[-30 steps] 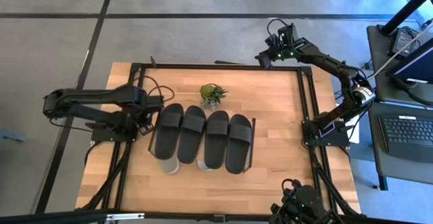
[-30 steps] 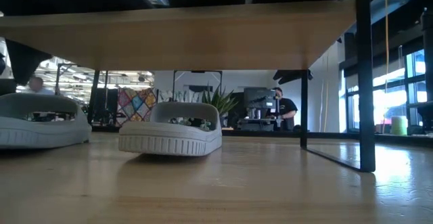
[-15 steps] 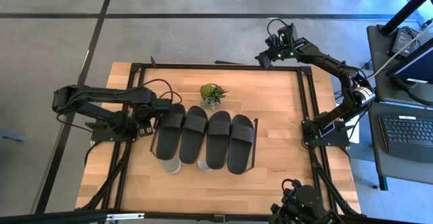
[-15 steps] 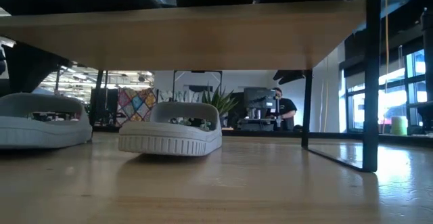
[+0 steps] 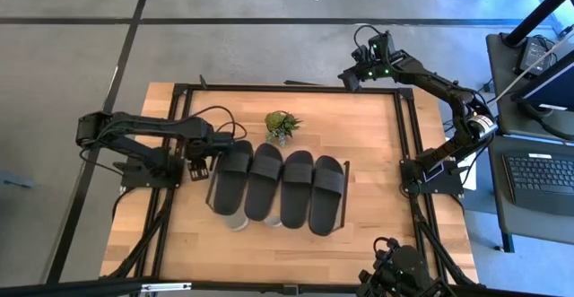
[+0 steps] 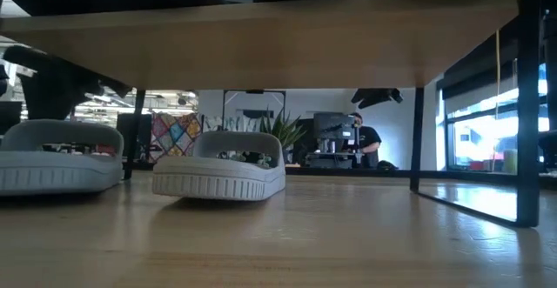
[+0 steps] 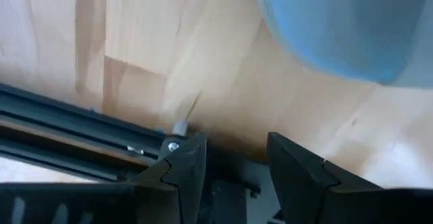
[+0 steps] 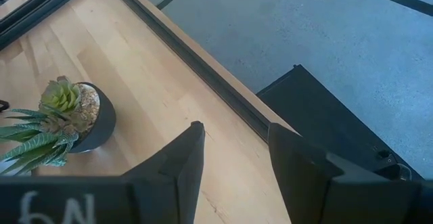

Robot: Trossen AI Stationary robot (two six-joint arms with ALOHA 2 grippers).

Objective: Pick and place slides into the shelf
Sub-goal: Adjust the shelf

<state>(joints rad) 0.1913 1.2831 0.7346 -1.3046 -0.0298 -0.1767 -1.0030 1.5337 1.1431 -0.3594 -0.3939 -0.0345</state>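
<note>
**Four black slides on the rack, two pale ones beneath**

While the left gripper (image 5: 204, 164) sits against the left end frame of the shelf (image 5: 343, 209), its jaws stand part-way apart; whether they pinch the thin black bar is hard to tell. Just past those jaws, four matte black slides (image 5: 278, 182) lie side by side on the light wooden board, broad straps up, long axes running across the board's width, the row slightly skewed on the table (image 5: 377, 144). Below the board, two grey-white rubber slides (image 6: 219, 166) with ribbed soles rest on the tabletop. Farther off stands a small potted plant (image 5: 282, 125). The right gripper (image 5: 352, 77) hovers at the far corner, jaws apart, empty.
</note>
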